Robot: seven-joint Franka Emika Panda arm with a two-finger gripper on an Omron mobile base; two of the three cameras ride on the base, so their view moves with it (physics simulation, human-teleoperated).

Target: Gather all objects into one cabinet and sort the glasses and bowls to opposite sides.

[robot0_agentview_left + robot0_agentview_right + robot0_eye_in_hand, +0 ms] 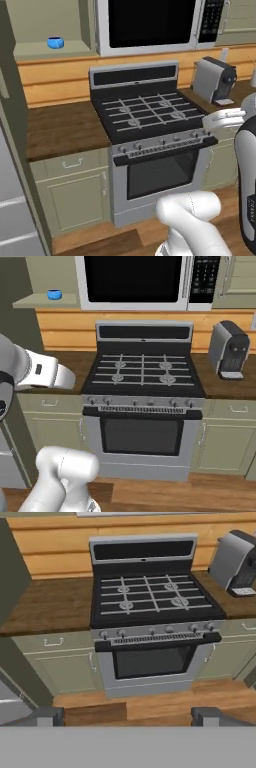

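Note:
A small bright blue bowl (55, 42) (54, 294) stands on the pale shelf of the open wall cabinet (47, 51) (45, 302), up left of the microwave. The glasses are out of view. My gripper (129, 716) is open, its two dark fingertips (47, 714) wide apart with nothing between them. It hangs back from the stove and looks down at the range front and the wooden floor, far below and to the right of the cabinet shelf.
A gas stove (150, 115) with an oven stands in the middle, under a microwave (150, 25). A grey coffee machine (230, 351) sits on the right counter. The dark wooden counter (65, 127) runs left of the stove, over olive base cabinets (75, 190).

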